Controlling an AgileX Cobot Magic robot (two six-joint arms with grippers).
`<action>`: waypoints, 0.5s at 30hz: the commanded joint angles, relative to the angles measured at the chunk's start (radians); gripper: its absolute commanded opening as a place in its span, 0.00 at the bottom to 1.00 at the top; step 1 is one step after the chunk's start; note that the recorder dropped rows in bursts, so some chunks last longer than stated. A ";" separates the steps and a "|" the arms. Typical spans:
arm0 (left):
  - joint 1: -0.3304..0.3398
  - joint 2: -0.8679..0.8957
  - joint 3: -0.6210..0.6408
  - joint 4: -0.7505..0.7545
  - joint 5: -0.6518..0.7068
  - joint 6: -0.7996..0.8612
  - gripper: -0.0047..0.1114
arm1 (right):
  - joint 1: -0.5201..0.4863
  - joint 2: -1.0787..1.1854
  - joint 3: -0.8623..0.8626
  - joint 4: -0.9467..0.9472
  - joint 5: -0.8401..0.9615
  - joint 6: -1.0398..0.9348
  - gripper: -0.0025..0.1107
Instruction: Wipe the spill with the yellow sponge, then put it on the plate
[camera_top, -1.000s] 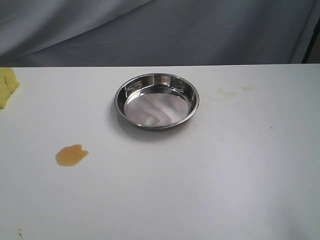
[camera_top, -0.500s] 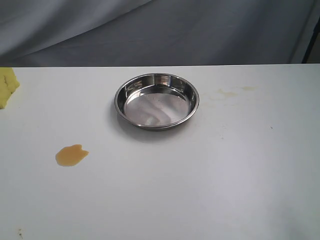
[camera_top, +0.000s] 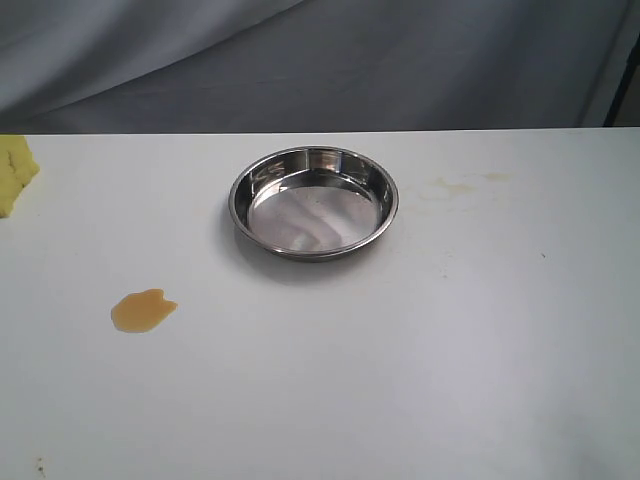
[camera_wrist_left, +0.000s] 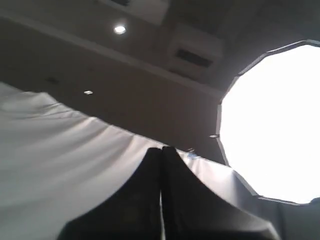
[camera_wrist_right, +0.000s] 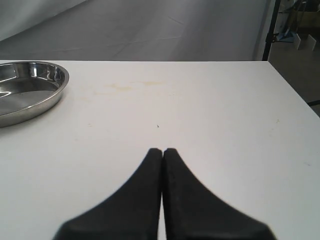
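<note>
An amber spill (camera_top: 143, 310) lies on the white table at the front left. The yellow sponge (camera_top: 14, 172) sits at the far left edge of the exterior view, partly cut off. The shiny steel plate (camera_top: 314, 158) stands near the table's middle, toward the back, and its rim also shows in the right wrist view (camera_wrist_right: 57, 95). Neither arm appears in the exterior view. My left gripper (camera_wrist_left: 161, 150) is shut and points up at a backdrop and ceiling. Over bare table right of the plate, my right gripper (camera_wrist_right: 162, 151) is shut with nothing in it.
A faint pale yellowish stain (camera_top: 455, 185) marks the table right of the plate, also seen in the right wrist view (camera_wrist_right: 125, 86). A grey cloth backdrop (camera_top: 320, 60) hangs behind the table. The table's right edge (camera_wrist_right: 292, 92) is near a dark stand.
</note>
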 joint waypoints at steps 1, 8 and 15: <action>-0.006 -0.001 -0.064 -0.312 0.184 0.221 0.04 | 0.002 -0.006 0.004 0.000 -0.003 -0.001 0.02; -0.006 0.184 -0.266 -0.344 0.124 0.613 0.04 | 0.002 -0.006 0.004 0.000 -0.003 -0.001 0.02; -0.006 0.440 -0.486 -0.391 0.246 0.769 0.04 | 0.002 -0.006 0.004 0.000 -0.003 -0.001 0.02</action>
